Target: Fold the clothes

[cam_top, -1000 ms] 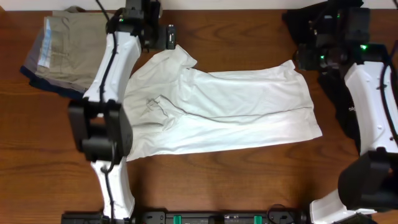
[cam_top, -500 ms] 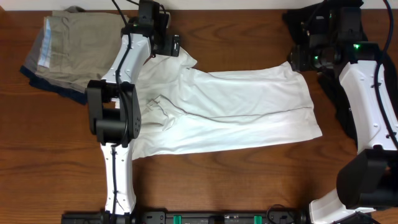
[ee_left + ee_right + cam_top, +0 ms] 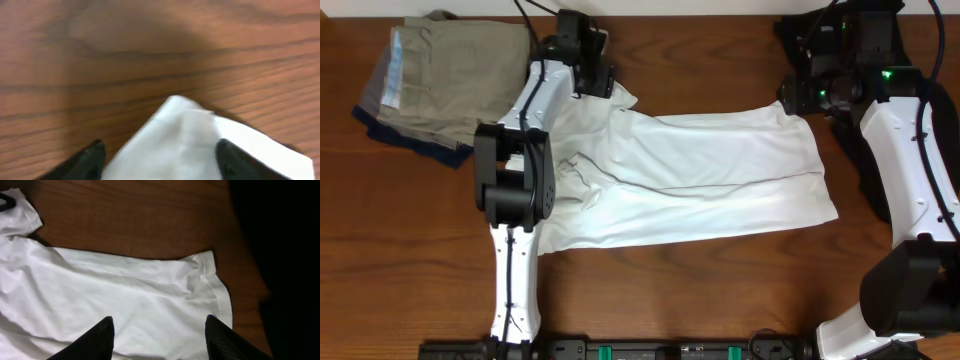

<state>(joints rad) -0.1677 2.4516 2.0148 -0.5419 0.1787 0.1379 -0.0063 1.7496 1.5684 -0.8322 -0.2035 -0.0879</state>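
White T-shirt (image 3: 700,175) is lying partly folded on the table (image 3: 720,290) (most folds seemingly remaining); left pincer (image 3: 160,150) is straddling a sleeve (image 3: 185,135), grip indeterminable; right pincer (image 3: 160,330) is hovering released.

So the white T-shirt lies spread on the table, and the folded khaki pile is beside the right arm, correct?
No: the overhead view shows the folded khaki pile beside the left arm, not the right. The white T-shirt does lie spread on the table.
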